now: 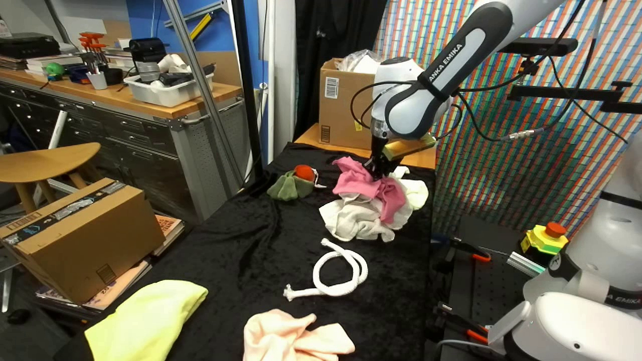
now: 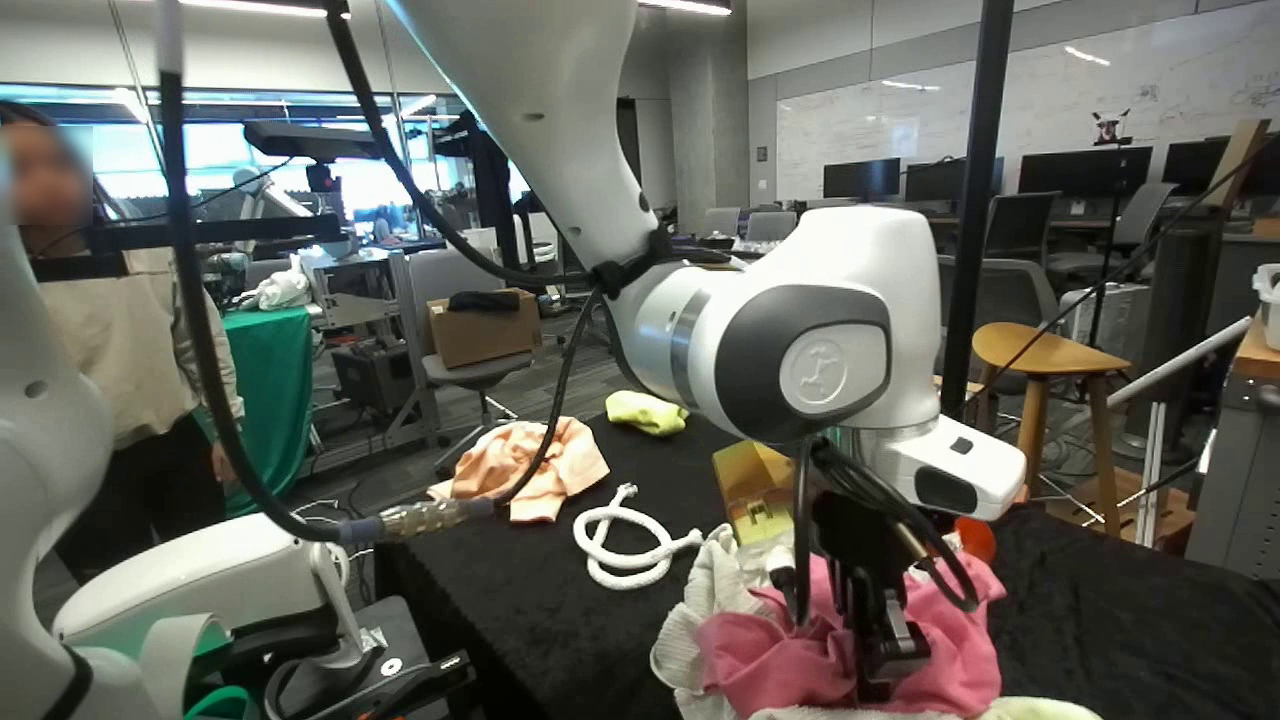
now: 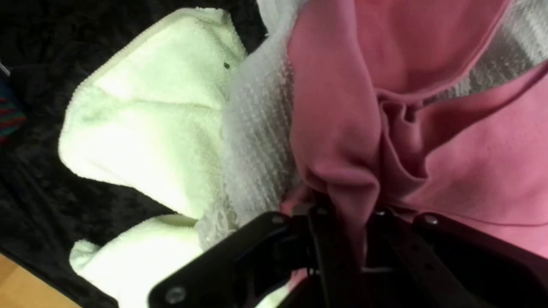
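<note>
My gripper points down into a heap of cloths and is shut on a pink cloth. A fold of it runs up between the two fingers in the wrist view. The pink cloth lies bunched on top of a white textured cloth. Beside them a pale yellow-green cloth sticks out, also partly under the white one. In an exterior view the gripper sits low against the pink fabric, its fingertips buried there. Both exterior views show the heap resting on the black covering.
A looped white rope, a peach cloth and a yellow cloth lie on the black-covered table. A green soft item with a red-orange ball is near the heap. A cardboard box stands behind the arm.
</note>
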